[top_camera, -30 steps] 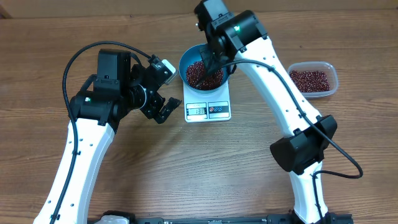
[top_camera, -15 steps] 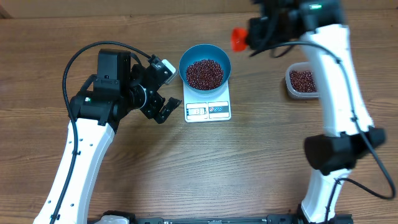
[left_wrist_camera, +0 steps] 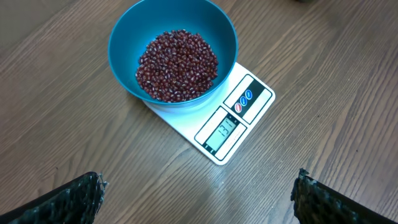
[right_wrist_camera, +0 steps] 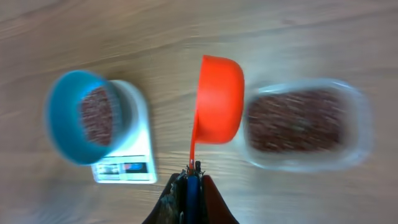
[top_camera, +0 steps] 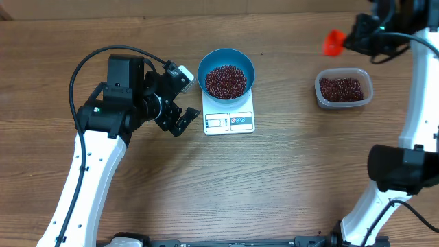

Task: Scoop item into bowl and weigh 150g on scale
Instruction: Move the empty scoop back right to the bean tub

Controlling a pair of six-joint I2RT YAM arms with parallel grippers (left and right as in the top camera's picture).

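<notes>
Upper right, the right gripper (right_wrist_camera: 191,179) is clamped on an orange scoop's (right_wrist_camera: 219,99) handle, near the tub (top_camera: 368,87). At centre, a bowl (top_camera: 203,68) of beans (top_camera: 226,81) sits on the scale (top_camera: 230,122). The left gripper (top_camera: 184,99) is spread wide beside it.

Table: I see one wooden table (top_camera: 219,178) filling nearly all of my overhead view, mid-brown, its long grain running left to right.
Surface: boards lie side by side with thin seams between them (the left wrist view shows the grain sharpest); in the right wrist view the wood is blurred.
Far edge: a paler tan band (top_camera: 137,5) runs along the top of my overhead view; I cannot tell whether it is wall or floor.
Light: even and soft, from above; shadows on the wood are faint with loose edges.
</notes>
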